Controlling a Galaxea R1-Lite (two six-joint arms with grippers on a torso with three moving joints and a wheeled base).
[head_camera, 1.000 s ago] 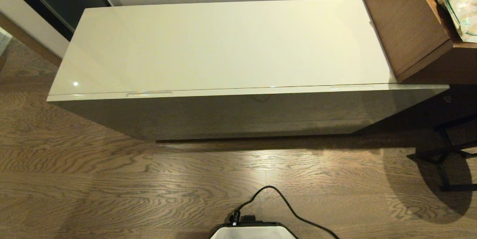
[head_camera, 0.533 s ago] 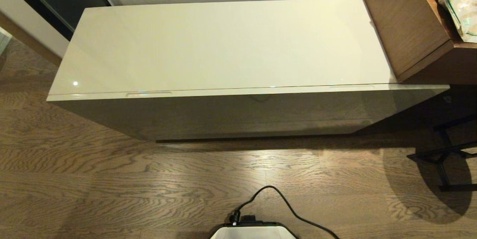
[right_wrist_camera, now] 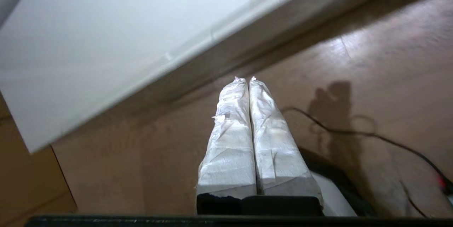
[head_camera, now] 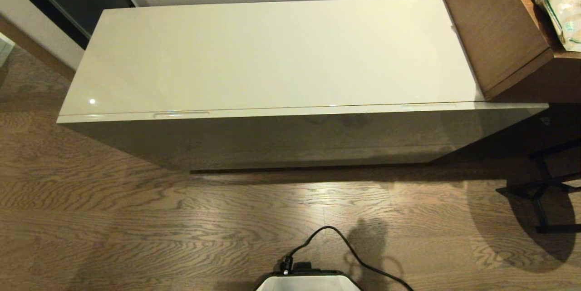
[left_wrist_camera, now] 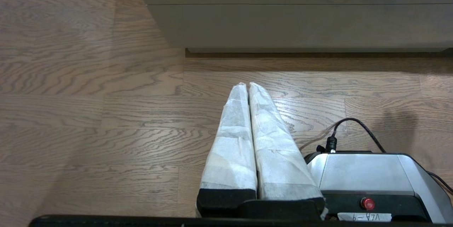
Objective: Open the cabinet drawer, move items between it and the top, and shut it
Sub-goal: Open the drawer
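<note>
Cabinet drawer (head_camera: 290,139) sits fully pushed in under the top (head_camera: 272,55), its front flush and facing me. My right gripper (right_wrist_camera: 248,78) hangs clenched and empty above the floor on the near side, well apart from it. My left gripper (left_wrist_camera: 247,84) is likewise clenched, low over the floor (head_camera: 136,218).

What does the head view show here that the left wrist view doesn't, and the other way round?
Head view only: the top, bare, the brown wooden unit with a bag on it, and the closed drawer's handle slots. Left wrist view only: the left gripper, shut and empty, low over the floor. Both share the cabinet front, the wood floor and the robot's base with its black cable.
</note>
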